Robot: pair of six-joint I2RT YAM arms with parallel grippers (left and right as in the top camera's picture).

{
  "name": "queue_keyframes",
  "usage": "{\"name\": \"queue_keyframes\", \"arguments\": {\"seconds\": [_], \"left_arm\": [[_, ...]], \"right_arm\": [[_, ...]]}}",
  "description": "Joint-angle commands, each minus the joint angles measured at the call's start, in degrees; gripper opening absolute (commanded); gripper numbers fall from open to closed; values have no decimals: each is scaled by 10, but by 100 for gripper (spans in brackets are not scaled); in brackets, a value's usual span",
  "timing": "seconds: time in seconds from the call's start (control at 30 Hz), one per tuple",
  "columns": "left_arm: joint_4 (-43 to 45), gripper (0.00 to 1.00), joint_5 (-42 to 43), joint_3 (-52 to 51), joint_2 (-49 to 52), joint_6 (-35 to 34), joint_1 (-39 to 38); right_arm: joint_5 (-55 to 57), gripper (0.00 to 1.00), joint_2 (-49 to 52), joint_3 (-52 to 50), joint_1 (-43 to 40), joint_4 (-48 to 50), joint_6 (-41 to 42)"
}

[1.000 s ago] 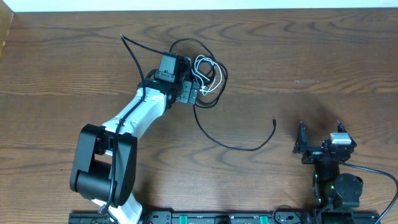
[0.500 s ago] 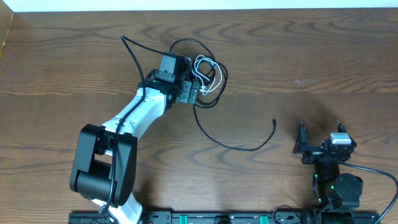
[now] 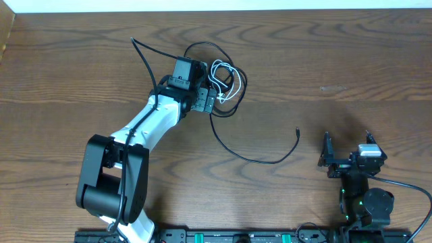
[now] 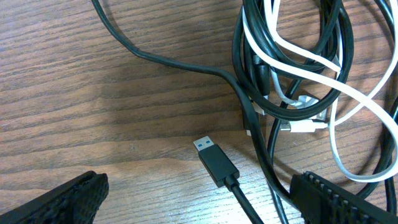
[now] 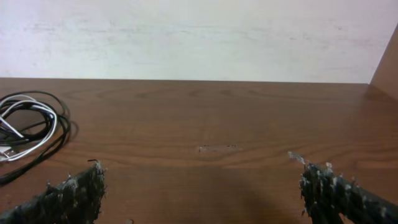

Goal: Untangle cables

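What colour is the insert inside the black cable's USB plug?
Blue, set in the black USB plug; the left wrist view shows it best.

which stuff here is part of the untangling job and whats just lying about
Job:
- long black cable, with its USB plug
- short white cable, looped through the black one

Not the job:
- robot's own thick black cable
- table

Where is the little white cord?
In the overhead view the white cord lies in small loops toward the table's far side, about midway across, tangled in the black cable's coils just beside the left arm's fingers.
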Motion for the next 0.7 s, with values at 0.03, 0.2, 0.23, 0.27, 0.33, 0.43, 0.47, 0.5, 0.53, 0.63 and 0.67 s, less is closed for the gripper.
{"name": "queue_keyframes", "arguments": {"seconds": [0.03,0.2,0.23,0.27,0.33,0.43,0.47,0.5,0.53,0.63,0.67], "left_arm": [[1,98,-1,8,7,-1,0],[1,98,-1,8,7,-1,0],[1,98,-1,8,7,-1,0],[1,98,-1,8,7,-1,0],[0,98,-1,8,7,-1,0],[1,98,-1,8,7,-1,0],[1,98,-1,8,7,-1,0],[0,98,-1,7,7,-1,0],[0,98,-1,7,7,-1,0],[-2,98,4,7,7,0,0],[-1,98,16,7,7,0,0]], "right_arm": [[6,99,-4,-1,-4,-2,10],[6,99,-4,-1,-4,-2,10],[6,99,-4,-1,-4,-2,10],[6,99,-4,-1,-4,-2,10],[6,99,-4,-1,-4,-2,10],[6,99,-4,-1,-4,-2,10],[6,99,-4,-1,-4,-2,10],[6,99,-4,-1,-4,-2,10],[6,99,-4,-1,-4,-2,10],[6,99,-4,-1,-4,-2,10],[6,99,-4,-1,-4,-2,10]]}}
